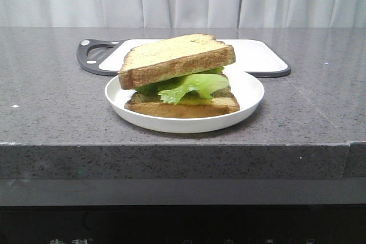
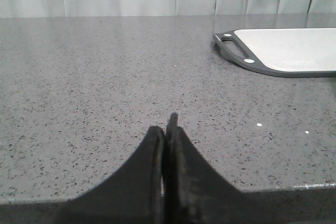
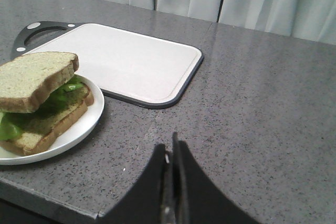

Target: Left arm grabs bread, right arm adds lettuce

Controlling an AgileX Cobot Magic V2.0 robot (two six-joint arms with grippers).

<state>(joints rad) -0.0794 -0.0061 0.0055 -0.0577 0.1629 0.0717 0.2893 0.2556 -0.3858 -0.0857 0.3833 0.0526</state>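
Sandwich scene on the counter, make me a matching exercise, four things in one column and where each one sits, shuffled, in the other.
Column one:
1. top bread slice
2. lettuce
3. white plate
4. cutting board

Column two:
A. on the grey counter, under the whole sandwich
B. behind the plate, with nothing on it
C. tilted, resting on the lettuce
D. sandwiched between two bread slices

Pairs: 1-C, 2-D, 3-A, 4-B

Lettuce [image 1: 191,86] largely under bread [image 1: 174,58]
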